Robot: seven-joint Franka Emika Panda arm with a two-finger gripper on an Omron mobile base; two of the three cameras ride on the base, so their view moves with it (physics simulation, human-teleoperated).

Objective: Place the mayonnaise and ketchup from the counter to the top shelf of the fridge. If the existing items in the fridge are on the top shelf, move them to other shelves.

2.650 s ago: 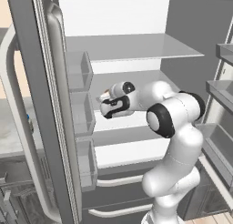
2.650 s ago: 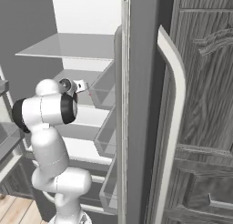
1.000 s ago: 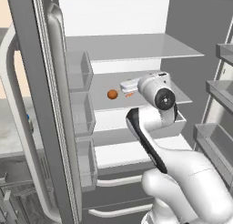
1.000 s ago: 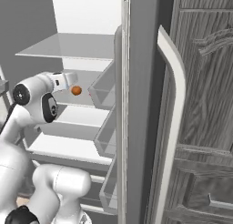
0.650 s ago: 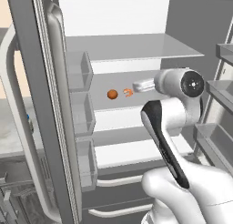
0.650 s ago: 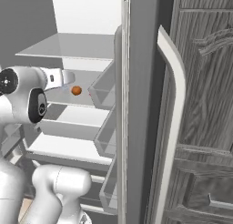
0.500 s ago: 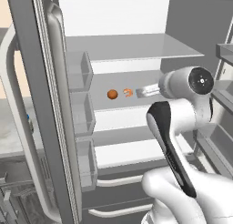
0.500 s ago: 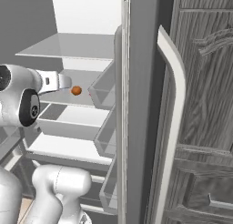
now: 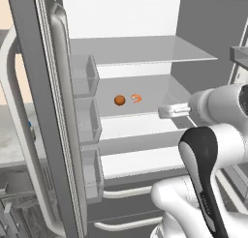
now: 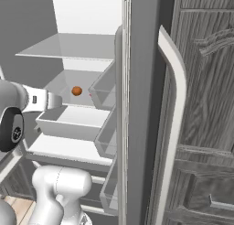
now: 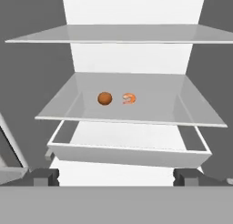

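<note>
Fridge [image 11: 136, 9] top shelf [image 11: 123, 33] bare, orange ball [image 11: 104, 98] and shrimp [image 11: 129, 98] below, jaws apart

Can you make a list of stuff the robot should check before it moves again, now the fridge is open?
1. Fridge door open: ok.
2. Top shelf has room for the bottles: ok, nothing sits on it.
3. Orange ball and shrimp off the top shelf: ok, both on the middle shelf.
4. Fingers open and holding nothing: ok.
5. Mayonnaise and ketchup spotted: cannot tell.
6. Drawer below pushed in: ok, it sits inside the fridge.
</note>
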